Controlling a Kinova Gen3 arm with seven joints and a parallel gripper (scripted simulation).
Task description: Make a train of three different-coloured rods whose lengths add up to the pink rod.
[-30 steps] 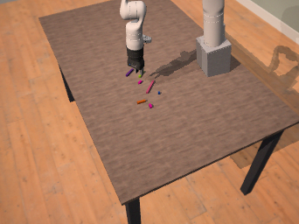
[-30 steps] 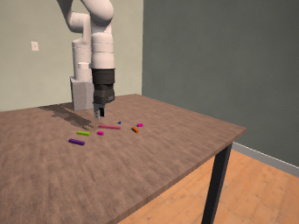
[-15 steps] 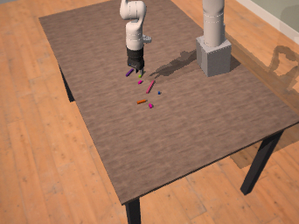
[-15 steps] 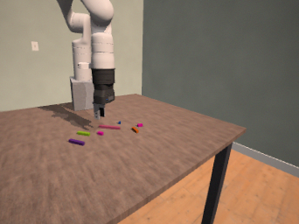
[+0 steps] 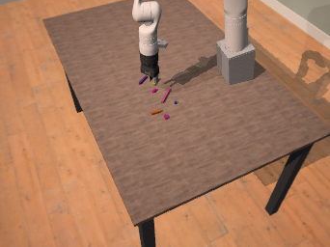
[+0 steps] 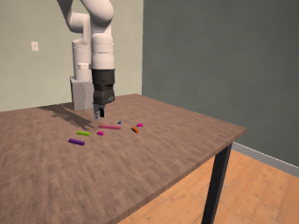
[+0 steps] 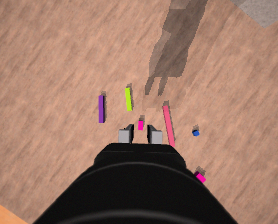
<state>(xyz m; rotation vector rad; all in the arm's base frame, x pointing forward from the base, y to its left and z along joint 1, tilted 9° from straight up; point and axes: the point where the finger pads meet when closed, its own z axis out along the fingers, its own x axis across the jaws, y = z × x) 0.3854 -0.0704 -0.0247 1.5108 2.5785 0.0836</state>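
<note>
Gripper [image 7: 140,136] hangs low over the brown wood-grain table [image 5: 203,142], its grey fingers half-closed with nothing between them. Short magenta rod [image 7: 141,124] lies just ahead of the fingertips, centred on the gap, its long axis running away from the wrist camera, so the jaws would close across its width. Long pink rod [image 7: 168,125] lies just to the right in the wrist view, lime rod [image 7: 128,98] and purple rod [image 7: 101,108] further ahead and left. Small blue rod [image 7: 196,132] sits apart on the right. Likely next: a short advance and descent onto magenta.
</note>
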